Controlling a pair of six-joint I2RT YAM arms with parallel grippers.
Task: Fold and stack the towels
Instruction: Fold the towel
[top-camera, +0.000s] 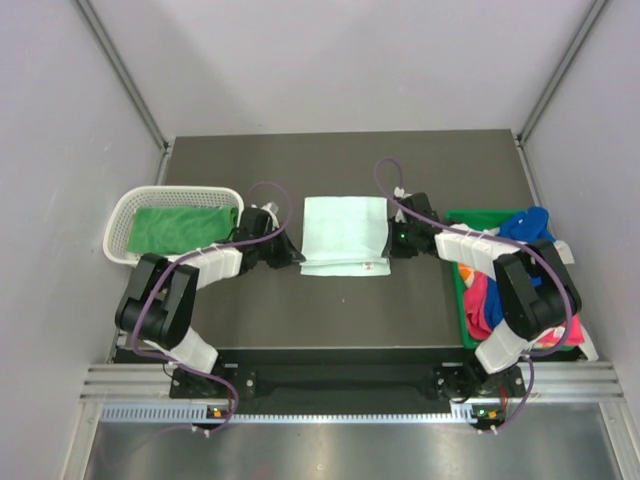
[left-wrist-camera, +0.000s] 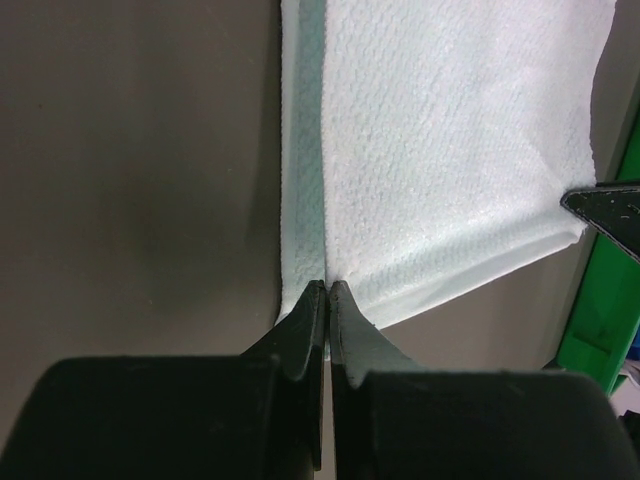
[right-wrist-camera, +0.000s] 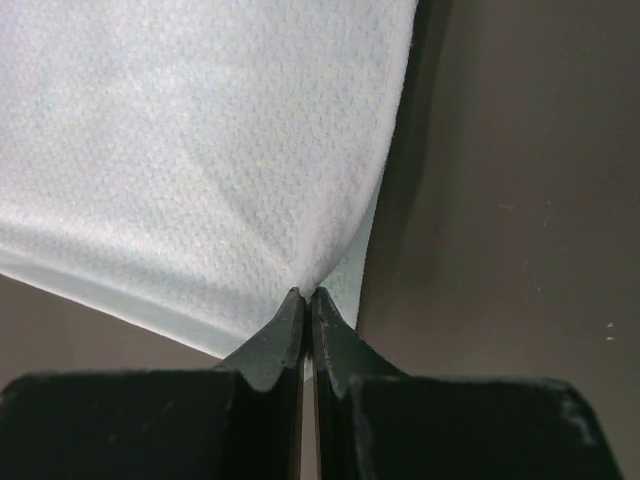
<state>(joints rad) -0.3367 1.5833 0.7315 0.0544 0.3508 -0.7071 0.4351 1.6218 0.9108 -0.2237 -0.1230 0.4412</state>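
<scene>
— Left gripper (left-wrist-camera: 327, 285) and right gripper (right-wrist-camera: 306, 292): what are they doing?
— Both are pinched shut on the mint towel (top-camera: 344, 233), one on each side.
— Where's that towel?
— Folded, flat mid-table (top-camera: 330, 320). A green towel (top-camera: 180, 227) lies in the white basket (top-camera: 122, 218) at left; coloured towels (top-camera: 482, 296) fill the green bin (top-camera: 459, 295) at right.

The right arm (top-camera: 530, 285) covers part of the pile of towels (top-camera: 482, 300) in the green bin (top-camera: 458, 295). In both wrist views the pale towel (left-wrist-camera: 450, 130) runs off the top edge. The left wrist view cuts off most of the bin.
</scene>
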